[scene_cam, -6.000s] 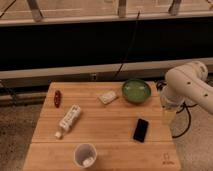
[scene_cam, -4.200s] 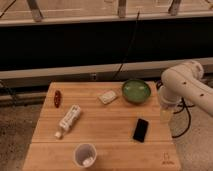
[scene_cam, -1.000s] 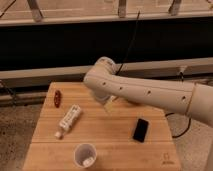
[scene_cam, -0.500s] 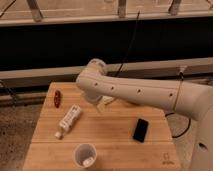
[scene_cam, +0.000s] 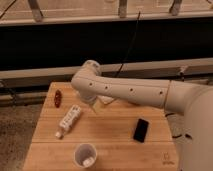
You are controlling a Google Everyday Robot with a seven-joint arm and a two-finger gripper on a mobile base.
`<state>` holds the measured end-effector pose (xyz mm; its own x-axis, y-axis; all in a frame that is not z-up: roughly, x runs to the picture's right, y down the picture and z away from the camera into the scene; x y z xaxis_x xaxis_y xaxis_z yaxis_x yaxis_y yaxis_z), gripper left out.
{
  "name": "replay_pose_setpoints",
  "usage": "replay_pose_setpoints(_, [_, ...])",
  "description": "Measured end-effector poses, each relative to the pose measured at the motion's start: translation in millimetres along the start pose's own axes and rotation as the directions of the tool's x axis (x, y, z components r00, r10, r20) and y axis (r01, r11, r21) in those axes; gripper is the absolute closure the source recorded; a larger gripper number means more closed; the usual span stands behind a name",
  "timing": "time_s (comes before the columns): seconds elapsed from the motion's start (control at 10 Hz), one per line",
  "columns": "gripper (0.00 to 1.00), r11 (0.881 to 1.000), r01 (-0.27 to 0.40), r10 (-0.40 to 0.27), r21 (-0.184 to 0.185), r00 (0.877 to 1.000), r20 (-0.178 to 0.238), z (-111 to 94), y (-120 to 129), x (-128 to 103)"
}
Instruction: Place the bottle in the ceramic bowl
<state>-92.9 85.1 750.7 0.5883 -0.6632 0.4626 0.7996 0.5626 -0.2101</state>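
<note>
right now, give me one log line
gripper: over table, beside bottle | bottle: lying flat, not held | bowl: hidden by arm

The arm [scene_cam: 130, 91] reaches from the right edge to centre frame. Its gripper [scene_cam: 94, 106] hangs below the arm, just right of the bottle [scene_cam: 69, 120] lying on the table [scene_cam: 115, 147]. A white cup [scene_cam: 85, 155] stands at lower centre and a black phone [scene_cam: 141, 130] lies at the right.
</note>
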Motion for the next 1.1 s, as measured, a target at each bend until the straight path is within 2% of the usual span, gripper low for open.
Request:
replay_pose_setpoints(0.4, [0.20,0.997,0.076,-0.076,0.008,0.997,0.015,14,-21,-15])
replay_pose_setpoints(1.1, [0.20,0.985,0.175,-0.175,-0.003,0.984,0.023,31,-41,-21])
